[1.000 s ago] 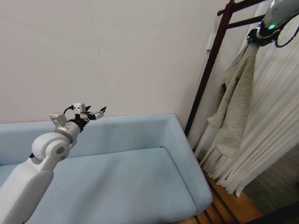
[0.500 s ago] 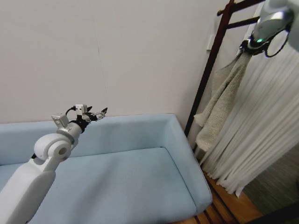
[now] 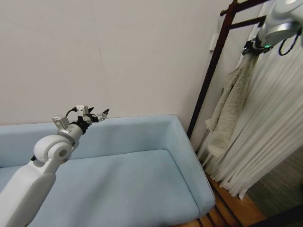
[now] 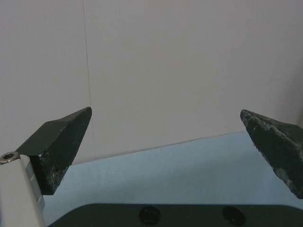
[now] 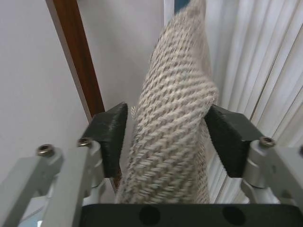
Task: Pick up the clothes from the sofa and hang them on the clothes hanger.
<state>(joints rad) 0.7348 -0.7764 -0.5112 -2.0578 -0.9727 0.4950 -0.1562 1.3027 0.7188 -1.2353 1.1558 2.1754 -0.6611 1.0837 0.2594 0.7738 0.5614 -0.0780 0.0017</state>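
A beige knitted garment (image 3: 229, 109) hangs down from my right gripper (image 3: 250, 47), high at the top right beside the dark wooden clothes rack (image 3: 213, 66). In the right wrist view the pads (image 5: 111, 137) are opening around the bunched knit (image 5: 173, 118), with the rack's post (image 5: 78, 52) just behind. My left gripper (image 3: 102, 113) hovers above the back of the light blue sofa (image 3: 132, 179); its fingers (image 4: 61, 142) are spread wide with nothing between them.
White pleated curtains (image 3: 279, 118) hang right behind the rack and the garment. A plain wall (image 3: 118, 56) stands behind the sofa. A strip of wooden floor (image 3: 236, 208) runs past the sofa's right end.
The hanging garment swung left towards the rack post, then back right. My right gripper shifted slightly near the rack's top. The left arm has stayed still.
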